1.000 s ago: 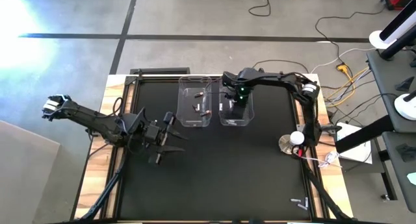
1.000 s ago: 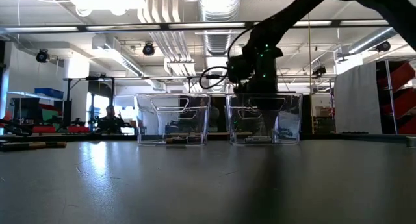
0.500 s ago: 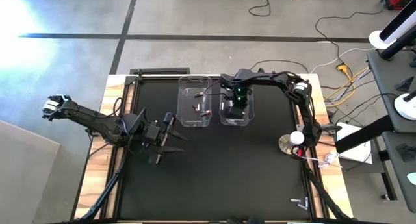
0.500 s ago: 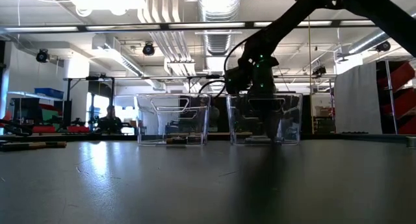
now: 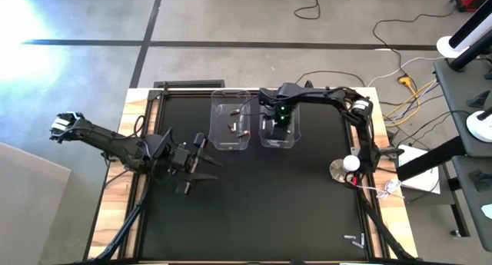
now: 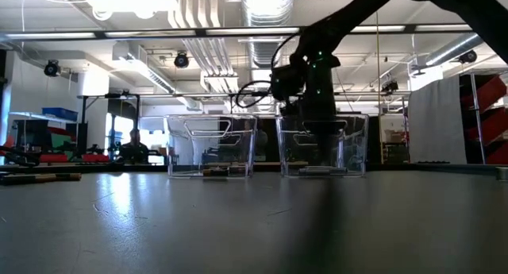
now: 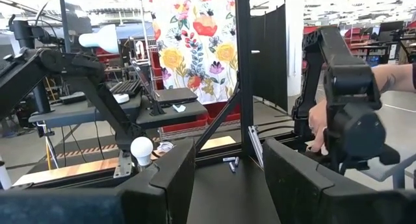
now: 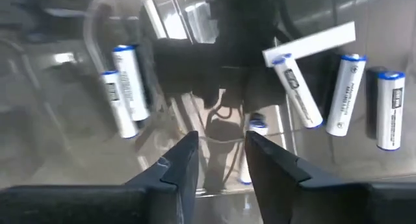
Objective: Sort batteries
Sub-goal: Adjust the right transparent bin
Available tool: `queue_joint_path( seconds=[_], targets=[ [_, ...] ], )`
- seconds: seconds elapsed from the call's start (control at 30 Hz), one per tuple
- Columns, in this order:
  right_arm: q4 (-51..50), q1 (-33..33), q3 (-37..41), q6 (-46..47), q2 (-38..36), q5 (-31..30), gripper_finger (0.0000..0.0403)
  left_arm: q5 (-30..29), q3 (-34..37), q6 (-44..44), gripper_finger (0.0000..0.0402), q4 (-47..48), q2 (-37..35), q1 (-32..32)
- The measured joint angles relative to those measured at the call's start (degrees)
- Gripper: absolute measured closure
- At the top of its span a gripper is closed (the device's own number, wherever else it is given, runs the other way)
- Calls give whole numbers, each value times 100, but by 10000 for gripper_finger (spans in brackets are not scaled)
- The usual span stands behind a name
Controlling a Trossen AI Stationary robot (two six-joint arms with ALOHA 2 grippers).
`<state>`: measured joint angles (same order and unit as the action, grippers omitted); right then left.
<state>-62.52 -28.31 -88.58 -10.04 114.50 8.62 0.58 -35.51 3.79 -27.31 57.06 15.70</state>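
Observation:
Two clear plastic bins stand side by side at the table's far middle. The left bin [image 5: 231, 120] holds a few dark batteries with red marks [image 5: 243, 132]. The right bin [image 5: 279, 134] holds several white batteries with blue ends [image 8: 127, 87], lying on its floor. My right gripper [image 8: 221, 159] hangs over the right bin [image 6: 321, 147], pointing down with its fingers a little apart and nothing between them. My left gripper [image 7: 227, 185] is open and empty above the table's left part [image 5: 196, 163].
A round silver disc with a white bulb and red wire [image 5: 344, 169] sits at the table's right edge. Small objects [image 5: 354, 238] lie near the front right corner. A person's hand [image 7: 318, 123] shows beyond the table. The black mat in front of the bins is bare.
My right gripper has dipped down into the right bin and come up again, and now stands a little more toward the table's left.

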Motion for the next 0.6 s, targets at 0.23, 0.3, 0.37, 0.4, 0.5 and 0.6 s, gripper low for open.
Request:
queue_joint_path(
  seconds=[0.23,0.3,0.37,0.4,0.5,0.6],
  targets=[
    [2,285,-4,-32,-483,-27,258,0,-2,-2,242,0,0,0],
    [-1,374,-5,-44,-674,-121,253,0,-2,-3,242,0,-1,0],
    [-16,440,-6,-46,-850,-173,249,0,-2,-26,242,-2,-2,2],
    [-17,483,7,-44,-924,-189,248,0,-2,-41,242,0,-2,4],
    [-33,615,62,-4,-1141,-223,248,0,-4,-103,242,0,-2,10],
    [-104,743,136,24,-1286,-223,251,0,-4,-131,242,0,-4,20]
  ],
)
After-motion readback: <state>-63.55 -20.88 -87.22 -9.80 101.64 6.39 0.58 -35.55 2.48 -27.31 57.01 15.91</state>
